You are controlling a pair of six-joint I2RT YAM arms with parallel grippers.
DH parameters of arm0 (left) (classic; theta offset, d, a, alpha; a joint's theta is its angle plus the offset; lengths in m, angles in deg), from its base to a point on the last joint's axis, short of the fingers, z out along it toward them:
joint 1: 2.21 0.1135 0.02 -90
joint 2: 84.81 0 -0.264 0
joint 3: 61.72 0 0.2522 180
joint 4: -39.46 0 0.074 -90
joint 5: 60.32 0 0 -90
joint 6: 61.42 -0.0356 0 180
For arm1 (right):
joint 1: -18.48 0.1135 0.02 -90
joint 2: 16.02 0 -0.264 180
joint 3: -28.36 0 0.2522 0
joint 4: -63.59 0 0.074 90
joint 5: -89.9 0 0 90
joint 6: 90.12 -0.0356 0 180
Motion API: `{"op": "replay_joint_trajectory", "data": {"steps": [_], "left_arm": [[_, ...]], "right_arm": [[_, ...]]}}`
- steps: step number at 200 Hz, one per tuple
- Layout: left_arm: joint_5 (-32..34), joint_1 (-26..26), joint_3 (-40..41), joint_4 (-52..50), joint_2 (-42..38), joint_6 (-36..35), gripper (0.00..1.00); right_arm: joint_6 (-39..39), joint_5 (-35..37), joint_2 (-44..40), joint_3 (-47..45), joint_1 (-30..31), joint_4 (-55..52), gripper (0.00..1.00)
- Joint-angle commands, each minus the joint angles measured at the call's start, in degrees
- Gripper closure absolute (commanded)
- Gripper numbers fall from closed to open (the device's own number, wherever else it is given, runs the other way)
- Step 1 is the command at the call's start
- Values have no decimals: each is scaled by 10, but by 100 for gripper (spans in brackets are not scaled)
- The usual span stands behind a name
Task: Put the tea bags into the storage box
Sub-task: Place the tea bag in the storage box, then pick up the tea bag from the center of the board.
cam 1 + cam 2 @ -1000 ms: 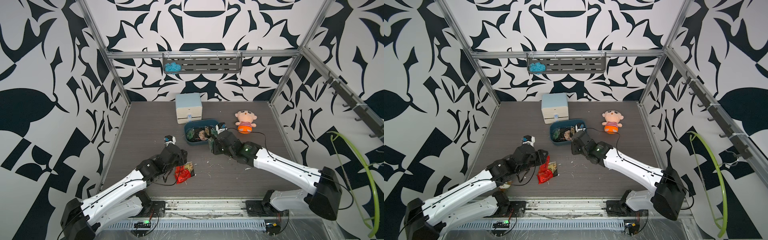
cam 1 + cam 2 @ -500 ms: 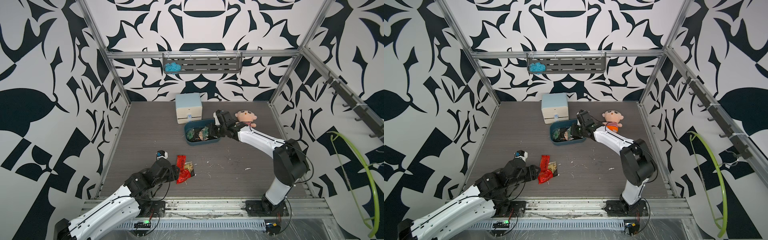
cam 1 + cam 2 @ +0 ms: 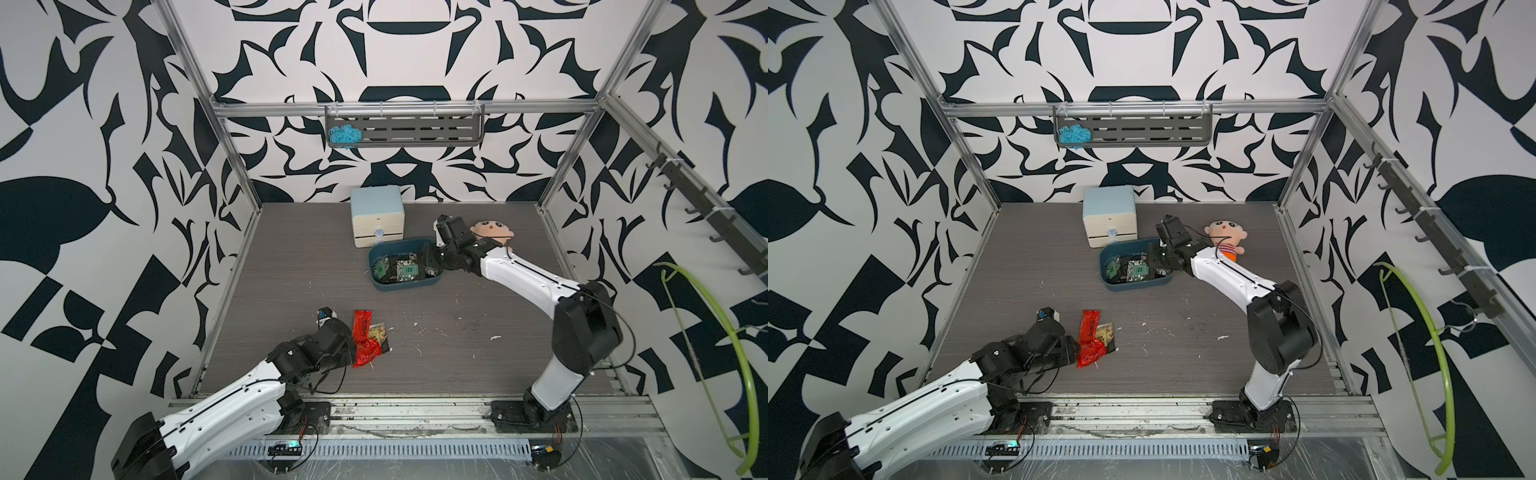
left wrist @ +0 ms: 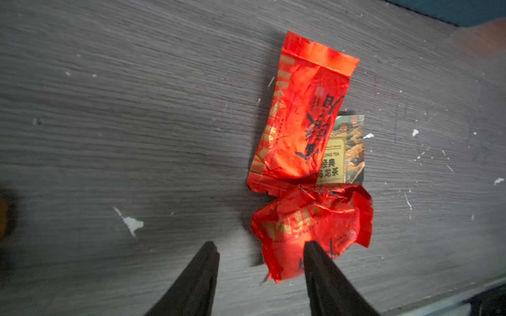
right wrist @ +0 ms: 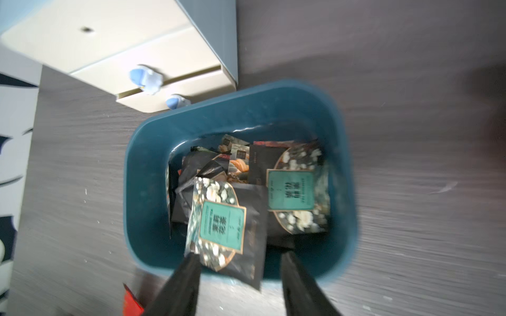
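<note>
Mostly black tea bags (image 5: pixel 221 219) in storage box (image 5: pixel 142 191)

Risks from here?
Black teal-label tea bag looks to overhang the storage box rim beneath the open right tool; it may slide out.
Open left tool straddles only an edge of the crumpled red tea bag; grip may slip.
Oolong tea bag is half hidden under the flat red tea bag; easily missed.

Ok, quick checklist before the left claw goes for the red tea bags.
1. Left claw open: ok.
2. Crumpled red tea bag between its fingers: not ok, only one finger overlaps it.
3. Right claw open over the storage box: ok.
4. Teal-label tea bag under it fully inside: cannot tell, it overlaps the rim.
5. Table cleared: not ok, flat red tea bag and tan tea bag lie outside.
</note>
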Motion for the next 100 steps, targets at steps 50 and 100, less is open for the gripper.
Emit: {"op": "replay_joint_trajectory", "data": {"steps": [50, 100], "left_arm": [[46, 3, 4, 100, 76, -8, 39], [16, 5, 4, 169, 153, 1, 39]], "right_arm": [[-36, -43, -178, -176, 79, 48, 37], [-115, -43, -155, -252, 183, 143, 36]]}}
